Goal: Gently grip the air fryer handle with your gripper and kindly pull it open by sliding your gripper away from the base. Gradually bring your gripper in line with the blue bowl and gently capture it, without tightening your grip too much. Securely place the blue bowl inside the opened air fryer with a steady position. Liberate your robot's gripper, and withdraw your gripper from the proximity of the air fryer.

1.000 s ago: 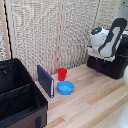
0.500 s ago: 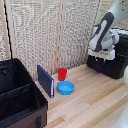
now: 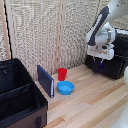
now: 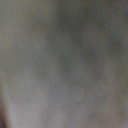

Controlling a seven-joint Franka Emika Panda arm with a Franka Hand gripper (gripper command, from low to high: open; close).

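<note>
The air fryer (image 3: 114, 64) is a glossy black box at the exterior view's right, on the wooden table. My gripper (image 3: 97, 65) hangs from the white arm just in front of the fryer's near face, fingers pointing down and slightly apart, most likely with the fryer's handle between them. The air fryer handle cannot be made out behind the gripper. The blue bowl (image 3: 65, 88) sits upright on the table in the middle, well to the left of the gripper and apart from it. The wrist view is a grey blur showing nothing distinct.
A small red cup (image 3: 62, 74) stands just behind the bowl. A flat dark-blue panel (image 3: 45, 80) stands upright beside the bowl. A big open black fabric case (image 3: 19, 96) fills the exterior view's left. A slatted wall (image 3: 50, 30) backs the table.
The arm has straightened and swung slightly toward the exterior view's left, and the gripper still hangs at the same height in front of the air fryer. The bowl, cup and panel have not moved.
</note>
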